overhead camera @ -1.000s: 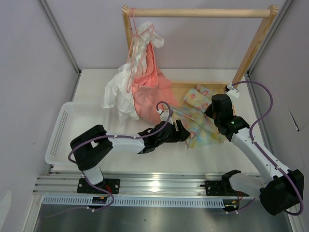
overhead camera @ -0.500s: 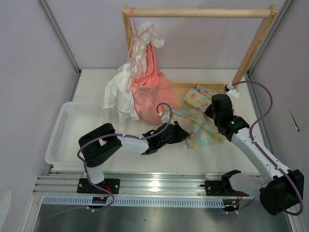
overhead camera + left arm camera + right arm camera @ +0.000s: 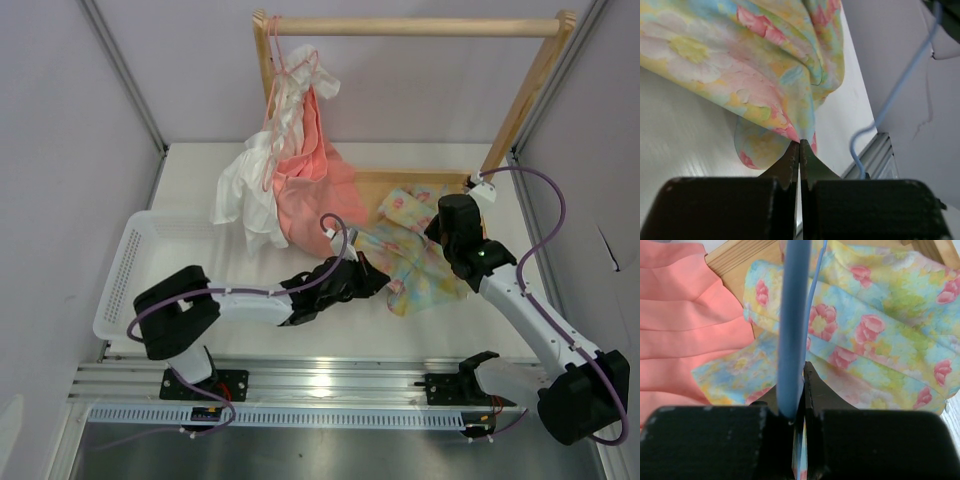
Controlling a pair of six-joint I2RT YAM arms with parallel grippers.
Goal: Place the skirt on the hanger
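The skirt (image 3: 418, 252), pale yellow and blue with pink flowers, lies crumpled on the table at the foot of the wooden rack. My left gripper (image 3: 388, 286) reaches in from the left and is shut on the skirt's near-left edge; in the left wrist view the jaw tips (image 3: 799, 144) pinch a fold of the skirt (image 3: 765, 60). My right gripper (image 3: 438, 233) hovers over the skirt's right part, shut on the light-blue hanger (image 3: 792, 315), whose wire rises from between the jaws (image 3: 804, 366). The hanger's wire (image 3: 892, 97) also shows in the left wrist view. From above the hanger shows across the skirt.
A wooden rack (image 3: 410, 27) stands at the back. A pink hanger (image 3: 296, 68) on it carries a salmon-pink garment (image 3: 315, 195) and a white garment (image 3: 245, 195), both drooping onto the table just left of the skirt. A white basket (image 3: 135, 270) sits at the left.
My left gripper has closed on the skirt's near-left edge and risen slightly, and the cloth there has bunched a little. The right arm has not moved.
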